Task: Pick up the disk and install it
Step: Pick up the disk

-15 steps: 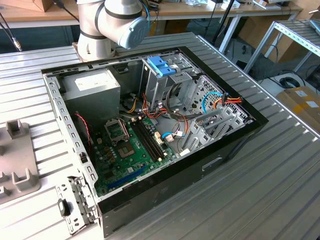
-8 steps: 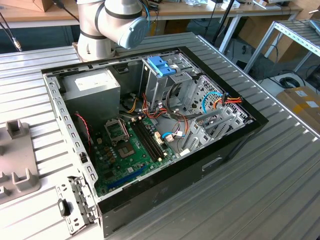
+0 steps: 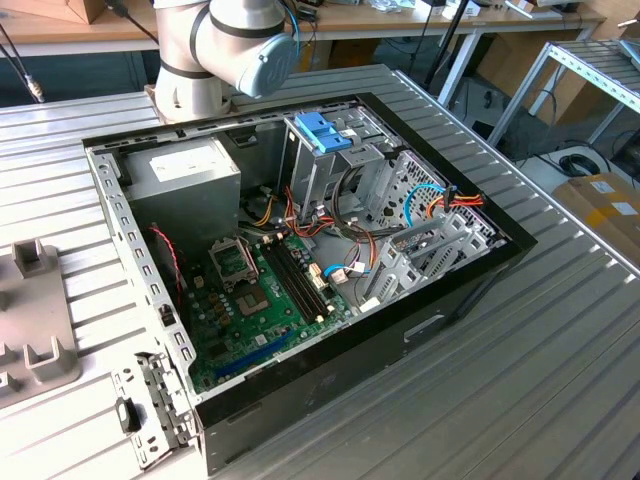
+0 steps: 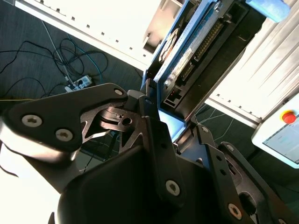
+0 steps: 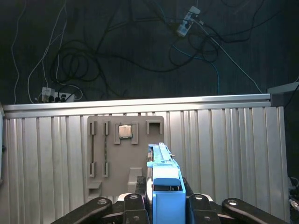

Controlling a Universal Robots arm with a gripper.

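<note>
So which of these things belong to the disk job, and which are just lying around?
Part of the job: flat dark grey hard drive in a light-blue plastic frame, gripped by the black end effector; open black computer case; its metal drive cage, probably.
Lying about: grey plastic holder tray with a small square chip; power strips and cables on the floor.

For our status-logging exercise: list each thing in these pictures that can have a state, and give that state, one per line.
claw: shut on the disk
disk: gripped on edge, held above the table, not in the computer case
computer case: lying on its side, side panel off, open
processor chip: seated in the grey holder
</note>
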